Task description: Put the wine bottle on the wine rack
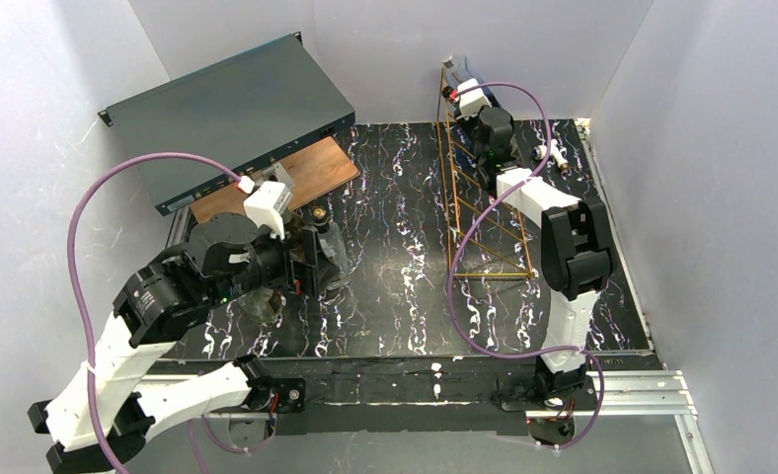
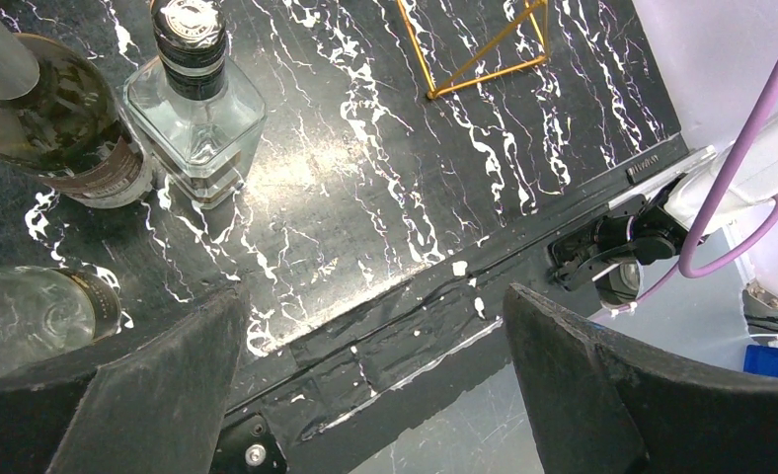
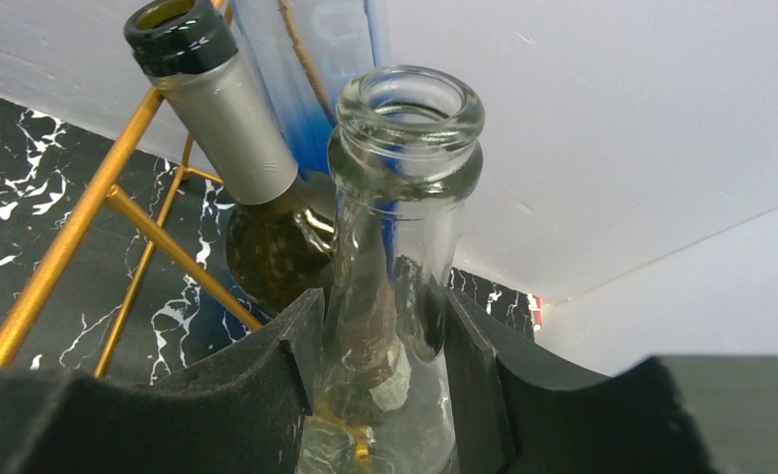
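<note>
Right gripper point(image 3: 385, 331) is clamped on your clear wine bottle point(image 3: 405, 158) by the neck (slick glass), so it may slip or snag the wine rack point(image 3: 69, 232).

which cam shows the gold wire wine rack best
The top external view: the tall gold wire wine rack shows from top to base, with its slanted rungs. The left wrist view catches only a bottom corner; the right wrist view shows only a few gold bars.
</note>
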Available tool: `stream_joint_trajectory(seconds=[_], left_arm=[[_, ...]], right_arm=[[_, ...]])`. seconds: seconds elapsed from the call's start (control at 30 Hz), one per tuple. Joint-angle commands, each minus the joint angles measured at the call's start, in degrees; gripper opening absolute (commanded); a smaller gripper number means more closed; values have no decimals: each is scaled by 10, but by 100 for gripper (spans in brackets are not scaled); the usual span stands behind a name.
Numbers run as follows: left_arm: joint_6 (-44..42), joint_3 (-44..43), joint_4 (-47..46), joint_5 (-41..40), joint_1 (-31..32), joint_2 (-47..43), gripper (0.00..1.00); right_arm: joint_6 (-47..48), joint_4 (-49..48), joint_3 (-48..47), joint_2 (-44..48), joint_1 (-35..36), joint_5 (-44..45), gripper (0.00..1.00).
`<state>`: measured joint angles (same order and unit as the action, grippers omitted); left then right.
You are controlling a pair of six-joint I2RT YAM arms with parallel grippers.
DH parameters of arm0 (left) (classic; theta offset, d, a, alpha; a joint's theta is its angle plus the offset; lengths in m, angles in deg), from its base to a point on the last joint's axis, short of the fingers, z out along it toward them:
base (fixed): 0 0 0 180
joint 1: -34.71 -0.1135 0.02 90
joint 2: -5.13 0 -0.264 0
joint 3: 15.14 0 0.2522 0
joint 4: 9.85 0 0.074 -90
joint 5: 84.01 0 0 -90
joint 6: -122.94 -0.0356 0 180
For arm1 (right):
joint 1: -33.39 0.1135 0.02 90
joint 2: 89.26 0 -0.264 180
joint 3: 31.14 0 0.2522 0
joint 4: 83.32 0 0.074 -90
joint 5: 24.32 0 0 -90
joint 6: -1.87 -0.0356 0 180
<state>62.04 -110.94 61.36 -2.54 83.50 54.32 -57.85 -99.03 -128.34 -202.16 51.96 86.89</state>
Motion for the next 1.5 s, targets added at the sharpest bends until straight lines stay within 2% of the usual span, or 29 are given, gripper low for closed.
stream_joint_trajectory(seconds=[0.0, 0.33, 0.73, 1.47], left_arm=[[3, 8, 3, -9, -3, -8, 99], [7, 11, 3, -9, -3, -15, 99], [12, 14, 3, -10, -4, -25, 99], [15, 21, -4, -4, -4, -31, 99]], right_arm=[[11, 2, 6, 41, -4, -26, 16], [-3, 43, 7, 51, -4, -67, 31], [-9, 119, -22, 48, -4, -127, 44], [-12, 231, -85, 28, -9, -160, 70]])
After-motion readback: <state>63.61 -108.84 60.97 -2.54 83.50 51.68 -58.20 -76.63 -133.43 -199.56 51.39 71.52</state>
